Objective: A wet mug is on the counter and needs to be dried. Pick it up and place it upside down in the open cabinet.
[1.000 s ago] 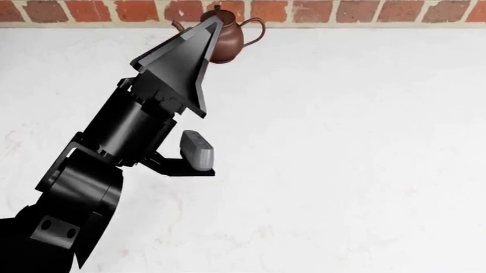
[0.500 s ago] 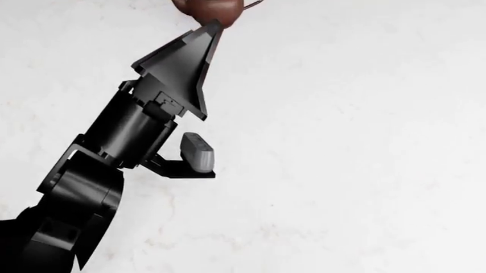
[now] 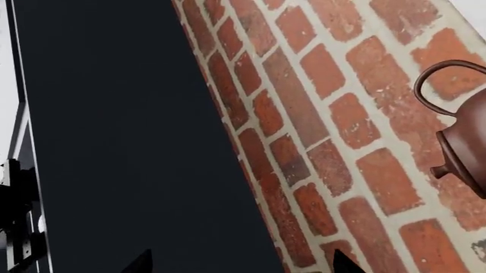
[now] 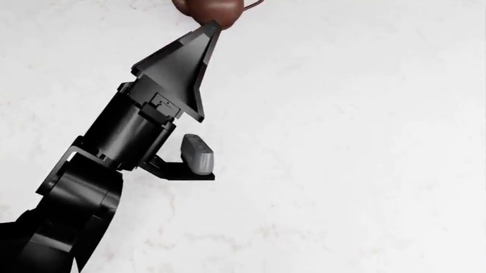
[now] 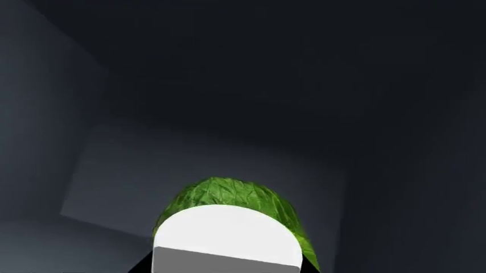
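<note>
In the right wrist view a white rounded shape, which we take for the mug (image 5: 224, 239), fills the lower centre. It lies straight ahead of the right gripper (image 5: 224, 268), between its 2 dark tips, inside the dark cabinet (image 5: 91, 114) and before a green leafy thing (image 5: 227, 193). We cannot tell whether that gripper is clamped. The left gripper (image 4: 211, 27), tips apart, points at the dark panel and brick wall, with the teapot off to the right. The right arm is nearer.
</note>
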